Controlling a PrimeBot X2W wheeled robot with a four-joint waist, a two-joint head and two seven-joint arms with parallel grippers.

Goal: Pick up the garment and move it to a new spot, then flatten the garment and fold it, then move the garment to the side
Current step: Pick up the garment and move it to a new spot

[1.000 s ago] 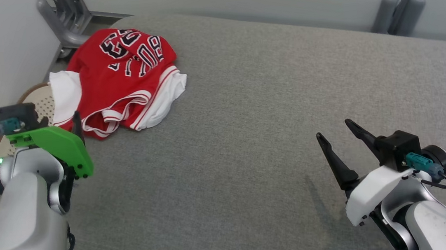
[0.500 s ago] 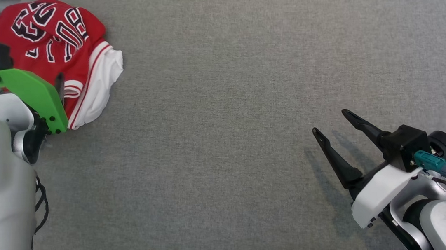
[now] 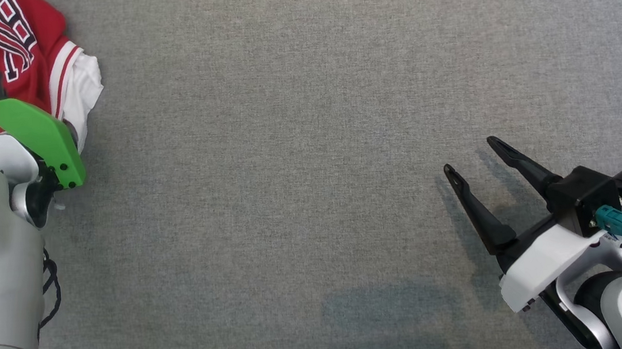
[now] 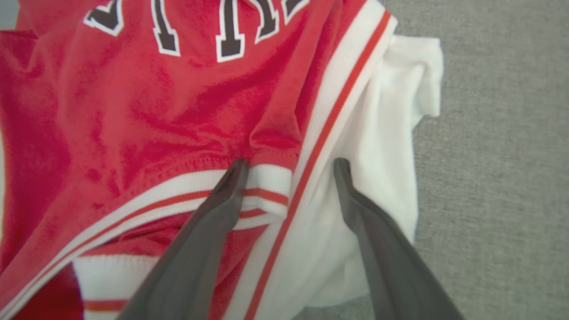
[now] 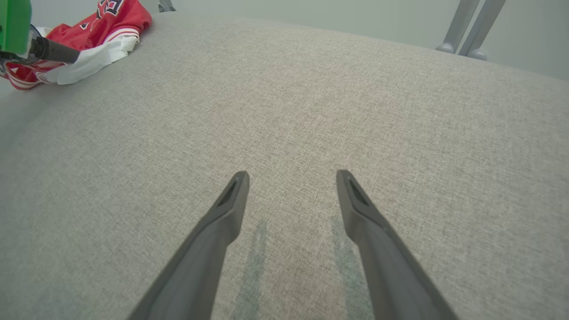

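I see my left gripper, fingers spread, over the red garment at upper left. My right gripper, lower right, is also spread above the grey cushion.

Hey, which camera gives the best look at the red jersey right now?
The left wrist view: the red jersey is close up, showing its crumpled folds, striped trim and white part. The head view catches just a corner of it at the top left; the right wrist view shows it small and far off.
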